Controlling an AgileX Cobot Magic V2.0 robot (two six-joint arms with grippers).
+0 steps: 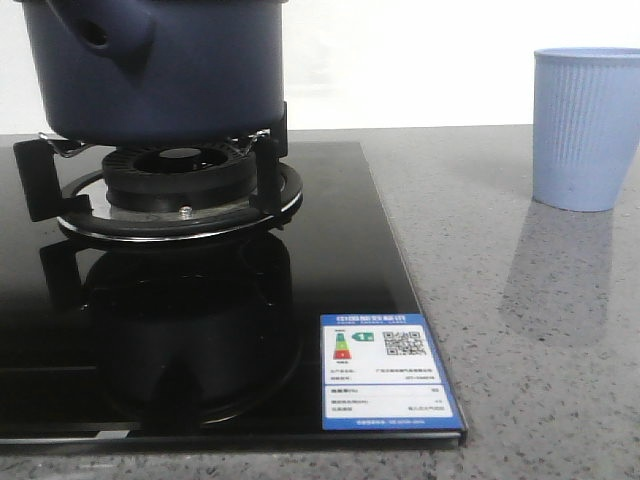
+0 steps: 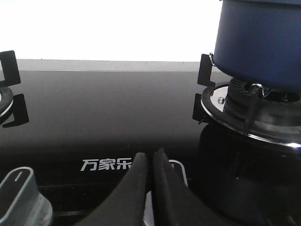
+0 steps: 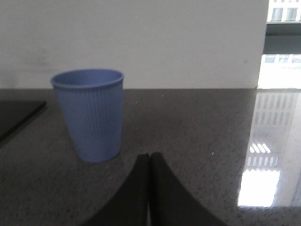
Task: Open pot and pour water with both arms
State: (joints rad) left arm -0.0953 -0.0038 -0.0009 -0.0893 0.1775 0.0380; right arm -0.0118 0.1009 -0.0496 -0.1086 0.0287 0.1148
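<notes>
The dark navy-blue pot [image 1: 150,70] stands on the burner grate [image 1: 180,190] of a black glass stove; its stubby side handle with a hole [image 1: 100,35] faces the front camera. Its top is cut off in every view, so I cannot see a lid. The pot [image 2: 258,42] also shows in the left wrist view. My left gripper [image 2: 150,157] is shut and empty, low over the stove's front edge, well short of the pot. My right gripper [image 3: 149,157] is shut and empty above the granite counter, close to the light-blue ribbed cup [image 3: 89,115].
The cup [image 1: 585,125] stands upright on the grey speckled counter [image 1: 520,330] right of the stove. A stove knob [image 2: 21,195] and part of a second burner grate [image 2: 9,70] lie near the left gripper. An energy label [image 1: 385,370] sits at the stove's front corner.
</notes>
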